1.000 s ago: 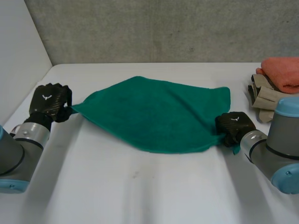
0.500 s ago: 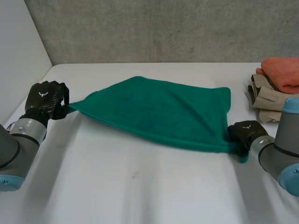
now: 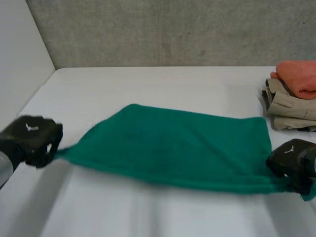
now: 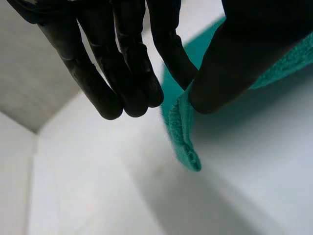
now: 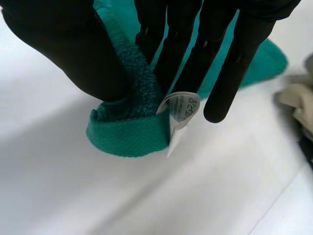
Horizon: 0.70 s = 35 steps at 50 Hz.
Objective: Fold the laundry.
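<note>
Pinching thumb against fingers (image 4: 132, 73) on two corners of the green terry-cloth towel (image 3: 177, 148), the left hand (image 3: 30, 140) at 9 o'clock and right hand (image 3: 292, 159) at 4 o'clock hold it stretched over the white table (image 3: 148, 89).

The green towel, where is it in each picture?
Head view: the green towel stretches across the white table, between the left hand and the right hand.
Left wrist view: its corner is pinched at the left hand's fingertips.
Right wrist view: its corner with a white tag is pinched by the right hand.
Shared landmark: the white table under the towel.
</note>
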Motion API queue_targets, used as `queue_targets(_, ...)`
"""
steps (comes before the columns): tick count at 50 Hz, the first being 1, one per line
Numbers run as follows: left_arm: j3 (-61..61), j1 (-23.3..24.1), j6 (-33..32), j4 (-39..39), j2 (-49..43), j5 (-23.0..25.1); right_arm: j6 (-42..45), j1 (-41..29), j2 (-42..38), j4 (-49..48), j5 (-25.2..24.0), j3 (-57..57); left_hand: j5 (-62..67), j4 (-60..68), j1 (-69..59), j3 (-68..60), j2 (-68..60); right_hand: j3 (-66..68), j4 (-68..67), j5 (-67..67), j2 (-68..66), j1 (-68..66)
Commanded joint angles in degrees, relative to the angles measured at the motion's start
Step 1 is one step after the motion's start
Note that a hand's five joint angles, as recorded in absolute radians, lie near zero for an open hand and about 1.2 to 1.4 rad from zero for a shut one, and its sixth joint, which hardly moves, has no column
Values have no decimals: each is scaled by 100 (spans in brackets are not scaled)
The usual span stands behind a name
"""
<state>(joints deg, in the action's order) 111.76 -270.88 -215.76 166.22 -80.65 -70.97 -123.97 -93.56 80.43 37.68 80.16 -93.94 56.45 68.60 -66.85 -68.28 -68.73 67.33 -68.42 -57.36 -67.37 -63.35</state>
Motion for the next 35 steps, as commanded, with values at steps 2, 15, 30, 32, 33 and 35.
queue_targets(2,-786,307,-573,665,-1804,-425,-171,-470,-1089,-217,157,1096,1355,1140,-1315,-1172,-1127,1267,-1158,-1264,-1263,-1665)
queue_targets(15,-4935,888,875,4108,-2790,-1392,-2394,-910,-1495,-3448,755,4481,1355,1140,-1315,-1172,-1127,1267,-1158,-1264,-1263,-1665)
queue_targets(30,-4419,457,2170,4920,-2843,-1999,-2993,-1024,-1380,-5386,272,3682,1355,1140,-1315,-1172,-1127,1267,-1158,-1264,-1263,-1665)
queue_targets(32,-3963,405,2187,4929,-2851,-1973,-2993,-1051,-1538,-5176,202,3577,1355,1140,-1315,-1172,-1127,1267,-1158,-1264,-1263,-1665)
queue_targets(33,-3812,396,2187,4938,-2869,-1955,-2993,-1059,-1600,-5105,184,3550,1355,1140,-1315,-1172,-1127,1267,-1158,-1264,-1263,-1665)
queue_targets(35,-3487,396,2161,4964,-2878,-1894,-3002,-1077,-1723,-4982,157,3471,1355,1140,-1315,-1172,-1127,1267,-1158,-1264,-1263,-1665)
